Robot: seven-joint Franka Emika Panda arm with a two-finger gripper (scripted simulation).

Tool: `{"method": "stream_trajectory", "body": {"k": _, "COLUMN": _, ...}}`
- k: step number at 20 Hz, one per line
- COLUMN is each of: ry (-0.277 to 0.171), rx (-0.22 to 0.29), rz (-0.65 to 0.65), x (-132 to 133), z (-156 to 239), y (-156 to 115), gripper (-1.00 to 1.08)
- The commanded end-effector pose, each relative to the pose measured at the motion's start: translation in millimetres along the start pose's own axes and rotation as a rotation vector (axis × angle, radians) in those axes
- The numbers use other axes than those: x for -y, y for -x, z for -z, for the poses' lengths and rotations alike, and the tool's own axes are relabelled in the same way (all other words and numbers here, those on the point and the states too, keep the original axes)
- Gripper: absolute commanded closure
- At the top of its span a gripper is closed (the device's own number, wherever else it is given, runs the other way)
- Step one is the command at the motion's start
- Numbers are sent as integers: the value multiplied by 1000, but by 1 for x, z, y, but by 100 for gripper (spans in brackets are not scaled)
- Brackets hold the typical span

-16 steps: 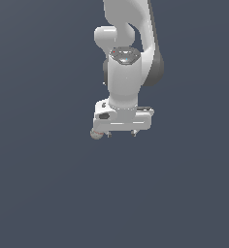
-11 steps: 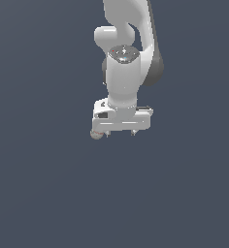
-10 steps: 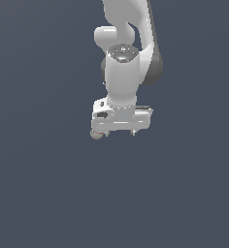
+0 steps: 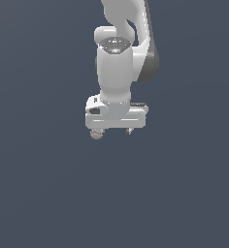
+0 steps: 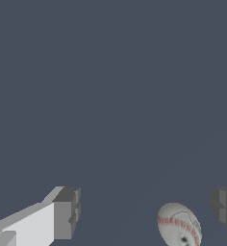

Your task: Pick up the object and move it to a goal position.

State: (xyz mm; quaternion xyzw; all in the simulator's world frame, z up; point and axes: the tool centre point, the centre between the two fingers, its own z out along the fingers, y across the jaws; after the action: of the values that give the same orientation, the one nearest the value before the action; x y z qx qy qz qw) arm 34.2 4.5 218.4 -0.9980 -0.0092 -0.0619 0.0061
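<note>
The object, a small off-white baseball with red stitching, lies on the dark surface between my fingers and closer to one of them. My gripper is open, and its grey fingertips stand wide apart on either side of the ball without touching it. In the exterior view the arm points straight down. There my gripper hangs just over the surface, and the baseball peeks out under the hand's left end.
A plain dark grey-blue floor surrounds the arm on all sides. No other objects or edges show in either view.
The hand has drifted slightly toward the exterior view's left. The gripper stays open at about the same height.
</note>
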Motion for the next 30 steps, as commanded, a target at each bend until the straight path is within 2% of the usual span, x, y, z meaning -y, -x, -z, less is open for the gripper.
{"method": "stream_trajectory", "body": {"k": 1, "ry": 0, "rx": 0, "rz": 1, "x": 0, "z": 0, "y": 0, "gripper": -92}}
{"method": "stream_trajectory", "body": {"k": 10, "ry": 5, "rx": 24, "rz": 4, "x": -22, "z": -23, "y": 22, "gripper": -92}}
{"method": "stream_trajectory", "body": {"k": 21, "ry": 11, "rx": 91, "rz": 10, "x": -78, "z": -80, "y": 97, "gripper": -92}}
{"method": "stream_trajectory", "body": {"k": 26, "ry": 11, "rx": 113, "rz": 11, "x": -93, "z": -96, "y": 124, "gripper": -92}}
{"method": "stream_trajectory", "body": {"k": 30, "ry": 10, "rx": 122, "rz": 12, "x": -99, "z": -102, "y": 136, "gripper": -92}}
